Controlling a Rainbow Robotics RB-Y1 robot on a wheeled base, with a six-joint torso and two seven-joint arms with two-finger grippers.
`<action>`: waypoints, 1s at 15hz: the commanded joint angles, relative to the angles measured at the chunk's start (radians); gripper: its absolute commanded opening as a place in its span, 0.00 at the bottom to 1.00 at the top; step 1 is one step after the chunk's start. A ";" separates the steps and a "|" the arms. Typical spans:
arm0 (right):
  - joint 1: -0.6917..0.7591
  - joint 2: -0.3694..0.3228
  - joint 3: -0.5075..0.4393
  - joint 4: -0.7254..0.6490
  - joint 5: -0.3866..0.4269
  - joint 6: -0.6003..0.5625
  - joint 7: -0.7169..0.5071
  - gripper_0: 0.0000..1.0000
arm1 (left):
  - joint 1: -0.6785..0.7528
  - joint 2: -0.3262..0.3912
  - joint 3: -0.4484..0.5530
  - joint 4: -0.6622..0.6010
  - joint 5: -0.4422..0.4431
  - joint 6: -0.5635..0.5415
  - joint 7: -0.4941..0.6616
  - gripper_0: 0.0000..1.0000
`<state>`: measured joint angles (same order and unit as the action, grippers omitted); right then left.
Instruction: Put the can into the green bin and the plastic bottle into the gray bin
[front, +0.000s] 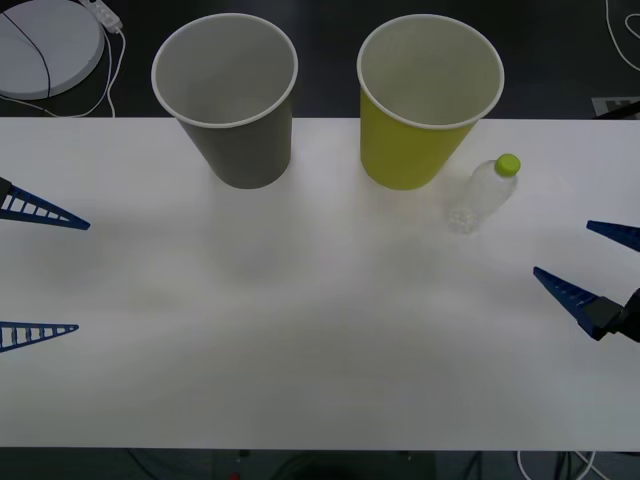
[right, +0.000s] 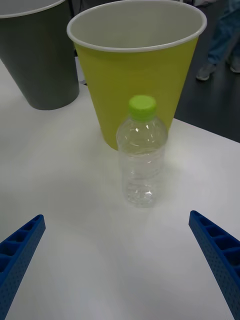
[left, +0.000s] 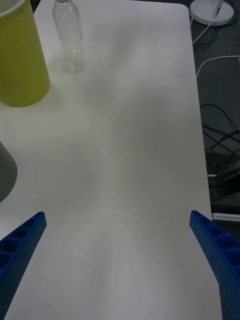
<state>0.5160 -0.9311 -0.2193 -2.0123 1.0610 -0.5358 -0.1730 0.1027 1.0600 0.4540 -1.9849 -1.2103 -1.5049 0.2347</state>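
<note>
Two bins stand at the far edge of the white table (front: 320, 350): one gray bin (front: 232, 110) on the left and one green bin (front: 425, 105) to its right, both upright and apart from each other. There is one plastic bottle (front: 483, 195), clear with a lime-green cap, standing upright just beside the green bin on its right side, on the near side of it. I count no can anywhere on the table.

The right gripper (front: 600, 262) waits low at the right edge of the table, its two blue fingers spread wide and holding nothing. The bottle stands ahead of it, centred between the fingers in the right wrist view (right: 142, 155) but well clear of their tips, with the green bin directly behind it.

The left gripper (front: 40, 270) sits at the left edge, fingers likewise spread and empty, far from the bottle and nearer the gray bin.
</note>
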 joint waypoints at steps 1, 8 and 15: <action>-0.033 0.000 0.087 0.003 0.002 0.103 0.000 1.00 | 0.000 0.000 0.000 0.000 0.000 0.000 0.000 1.00; -0.180 0.046 0.242 0.127 -0.021 0.221 0.004 1.00 | 0.000 0.000 0.000 0.000 0.000 0.000 0.000 1.00; -0.303 0.124 0.275 0.221 0.007 0.203 0.035 1.00 | 0.000 0.000 0.000 0.000 0.000 0.000 0.000 1.00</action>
<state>0.2259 -0.8160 0.0521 -1.7991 1.0621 -0.3322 -0.1425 0.1027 1.0600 0.4540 -1.9850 -1.2103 -1.5049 0.2347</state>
